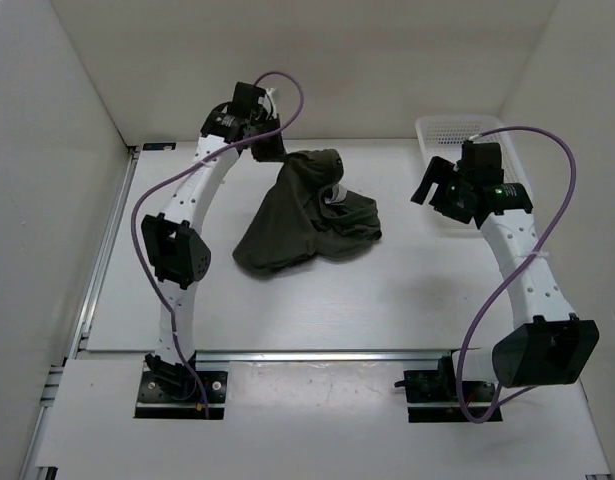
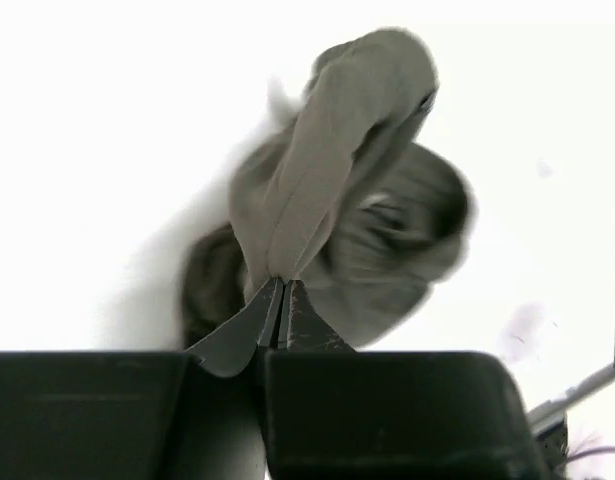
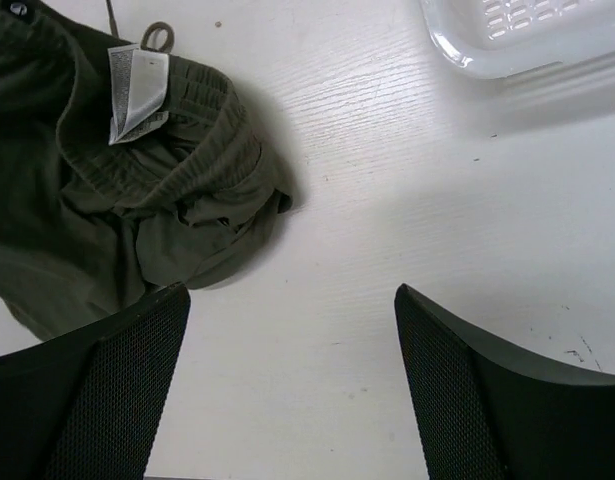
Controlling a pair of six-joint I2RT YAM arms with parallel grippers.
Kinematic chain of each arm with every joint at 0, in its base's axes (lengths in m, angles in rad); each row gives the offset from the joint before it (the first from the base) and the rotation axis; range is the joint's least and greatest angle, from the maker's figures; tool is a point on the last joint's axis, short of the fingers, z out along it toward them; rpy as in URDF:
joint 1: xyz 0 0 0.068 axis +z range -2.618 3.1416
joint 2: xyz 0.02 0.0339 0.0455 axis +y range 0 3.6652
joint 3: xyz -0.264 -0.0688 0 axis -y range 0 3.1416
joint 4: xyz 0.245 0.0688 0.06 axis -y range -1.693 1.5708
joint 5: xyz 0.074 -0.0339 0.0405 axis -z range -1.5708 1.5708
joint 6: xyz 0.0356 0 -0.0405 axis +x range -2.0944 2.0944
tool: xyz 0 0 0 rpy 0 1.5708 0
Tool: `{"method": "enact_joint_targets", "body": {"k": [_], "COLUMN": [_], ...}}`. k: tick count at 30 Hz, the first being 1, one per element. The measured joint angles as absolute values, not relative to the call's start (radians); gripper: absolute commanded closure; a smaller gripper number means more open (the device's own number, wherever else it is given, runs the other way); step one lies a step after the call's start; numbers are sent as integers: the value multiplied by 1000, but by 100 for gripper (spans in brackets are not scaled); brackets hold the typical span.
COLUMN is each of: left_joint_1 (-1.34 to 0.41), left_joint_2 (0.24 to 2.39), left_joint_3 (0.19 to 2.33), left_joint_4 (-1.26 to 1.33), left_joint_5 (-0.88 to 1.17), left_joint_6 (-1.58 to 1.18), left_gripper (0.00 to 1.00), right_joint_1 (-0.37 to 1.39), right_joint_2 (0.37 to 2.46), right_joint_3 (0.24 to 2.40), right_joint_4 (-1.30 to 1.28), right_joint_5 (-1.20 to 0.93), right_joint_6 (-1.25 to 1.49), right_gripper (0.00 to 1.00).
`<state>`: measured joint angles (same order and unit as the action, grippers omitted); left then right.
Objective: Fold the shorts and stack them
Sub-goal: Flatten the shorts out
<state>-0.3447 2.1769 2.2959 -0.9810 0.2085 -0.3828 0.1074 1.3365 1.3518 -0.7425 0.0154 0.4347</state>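
ITEM: shorts (image 1: 305, 215), one pair, dark olive, bunched and unfolded
- Place: mid-table, between the two arms, toward the far side; waistband with white label (image 3: 137, 90) turned up on the heap's right side
- Long axis: slants from the far-left corner, which is drawn up off the table (image 1: 407, 300), down to the near-left hem

ITEM: left gripper (image 2: 282, 292)
- Fingers: pressed together on a fold of the shorts
- Relation: the cloth runs away from the tips in a raised ridge and widens into the heap below

ITEM: right gripper (image 3: 287, 300)
- Fingers: wide apart, holding nothing
- Relation: hovers over bare table, the shorts to its left and apart from it, the basket (image 3: 517, 40) just beyond it on the far right

ASSESSMENT
- Nothing is folded yet
- The left arm is nearer and has its hold
- A spread would likely need the right arm to cross leftward to the waistband side for a second corner
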Motion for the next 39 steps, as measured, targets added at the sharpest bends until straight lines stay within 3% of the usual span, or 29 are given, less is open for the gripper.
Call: {"method": "enact_joint_targets", "body": {"k": [5, 8, 9, 13, 15, 18, 20, 21, 22, 23, 26, 32, 36, 39], "left_joint_1": [-477, -622, -677, -850, -846, -704, -554, -479, -411, -358, -282, -224, -220, -232], "left_joint_2": [2078, 1961, 1924, 1895, 1888, 1832, 1777, 1755, 1737, 1725, 1708, 1811, 1929, 2003], "left_joint_3": [2332, 2152, 2074, 1927, 1894, 1815, 1748, 1718, 1688, 1662, 1565, 1483, 1526, 1558], "left_joint_4": [-1018, -994, -998, -1062, -1093, -1076, -1053, -1038, -1022, -1011, -975, -925, -900, -885], "left_joint_5": [217, 238, 255, 264, 233, 202, 183, 172, 162, 152, 158, 240, 268, 293], "left_joint_6": [-337, -330, -332, -345, -364, -399, -422, -431, -441, -448, -469, -479, -472, -471], "left_gripper": [90, 66, 62, 21, 23, 45, 46, 43, 25, 15, 0, 0, 0, 26], "right_joint_1": [106, 104, 103, 100, 100, 97, 93, 92, 91, 91, 100, 173, 218, 237], "right_joint_2": [1294, 1274, 1268, 1259, 1258, 1257, 1257, 1256, 1258, 1261, 1305, 1487, 1606, 1683], "right_joint_3": [1331, 1303, 1292, 1244, 1214, 1162, 1117, 1092, 1069, 1049, 1031, 1069, 1137, 1187], "right_joint_4": [-741, -739, -739, -738, -734, -725, -711, -700, -688, -677, -638, -537, -493, -461], "right_joint_5": [26, 44, 49, 63, 59, 27, -12, -38, -71, -104, -199, -310, -330, -339], "right_joint_6": [449, 461, 464, 473, 488, 509, 527, 536, 545, 551, 561, 551, 545, 546], "right_gripper": [13, 13, 13, 13, 13, 13, 13, 13, 11, 8, 3, 2, 13, 26]}}
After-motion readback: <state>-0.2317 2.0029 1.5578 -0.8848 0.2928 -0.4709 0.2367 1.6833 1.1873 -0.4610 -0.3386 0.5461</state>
